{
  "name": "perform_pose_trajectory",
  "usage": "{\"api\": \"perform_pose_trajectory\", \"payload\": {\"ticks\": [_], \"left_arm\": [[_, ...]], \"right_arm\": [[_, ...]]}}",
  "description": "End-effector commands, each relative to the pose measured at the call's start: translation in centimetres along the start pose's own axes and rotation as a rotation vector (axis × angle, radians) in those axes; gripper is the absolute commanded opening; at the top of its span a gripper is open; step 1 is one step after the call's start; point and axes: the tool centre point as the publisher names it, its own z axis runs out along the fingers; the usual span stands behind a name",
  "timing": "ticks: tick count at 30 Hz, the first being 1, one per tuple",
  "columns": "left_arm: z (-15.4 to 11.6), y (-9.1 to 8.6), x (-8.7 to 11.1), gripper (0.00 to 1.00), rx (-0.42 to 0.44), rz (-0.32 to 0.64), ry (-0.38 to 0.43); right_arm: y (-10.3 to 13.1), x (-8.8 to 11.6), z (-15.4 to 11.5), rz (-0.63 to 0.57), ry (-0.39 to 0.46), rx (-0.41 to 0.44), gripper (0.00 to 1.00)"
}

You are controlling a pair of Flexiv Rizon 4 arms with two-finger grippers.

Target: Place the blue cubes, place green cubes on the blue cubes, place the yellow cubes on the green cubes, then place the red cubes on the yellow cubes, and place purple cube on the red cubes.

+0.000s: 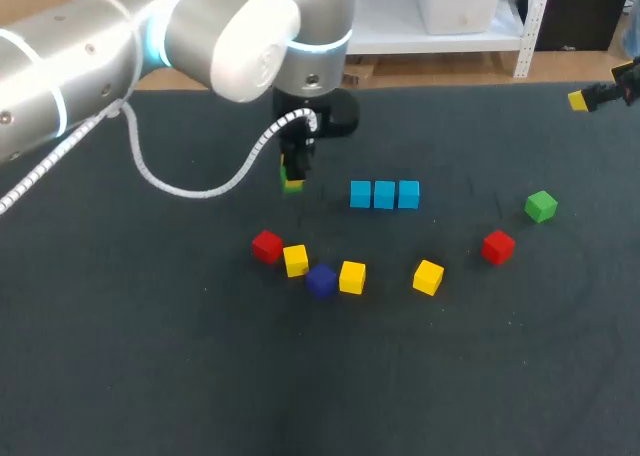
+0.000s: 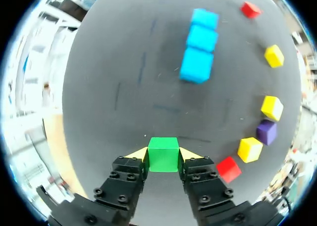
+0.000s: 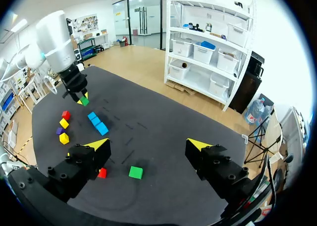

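From where I stand, the left arm's gripper [image 2: 163,157] is closed on a small green cube [image 2: 163,149] – the two yellow tips press it from both sides, only as far apart as the cube is wide. It holds the cube over the dark cloth-covered table [image 1: 150,366], just to the left of the row of three light-blue cubes [image 1: 385,194] and a little farther back. The cube is lifted off the cloth. The blue cubes lie side by side with narrow gaps between them, so the first layer seems finished and the green layer is now in hand. The second green cube [image 1: 541,206] lies alone well to the right of the row. Nearer to me I see the left red cube [image 1: 267,246], three yellow cubes [image 1: 352,277] and the dark purple cube [image 1: 321,281] in a loose arc, with another red cube [image 1: 498,246] on the right; none of them is stacked yet. The right arm's gripper [image 3: 148,145] hangs at the far right edge with its fingers wide apart and nothing between them. I think the next move is to carry the held cube to the right, over the blue row, keep its sides square with the row, and lower it softly – a push from the side could break the row apart. Only then should the fingers let go.
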Motion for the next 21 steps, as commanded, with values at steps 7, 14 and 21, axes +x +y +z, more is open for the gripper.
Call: {"api": "perform_pose_trajectory", "payload": {"ticks": [7, 14, 21], "left_arm": [[-5.0, -0.5, -1.1, 0.00, -0.056, 0.174, -0.040], [-6.0, -1.1, -3.6, 0.00, -0.012, 0.282, -0.117], [-6.2, -1.5, -6.2, 0.00, 0.000, 0.396, -0.128]], "right_arm": [[-0.1, 0.0, -0.1, -0.001, -0.001, -0.006, 1.00], [-0.1, 0.0, -0.1, -0.001, -0.001, -0.006, 1.00], [-0.1, 0.0, -0.1, -0.001, -0.001, -0.006, 1.00]]}}
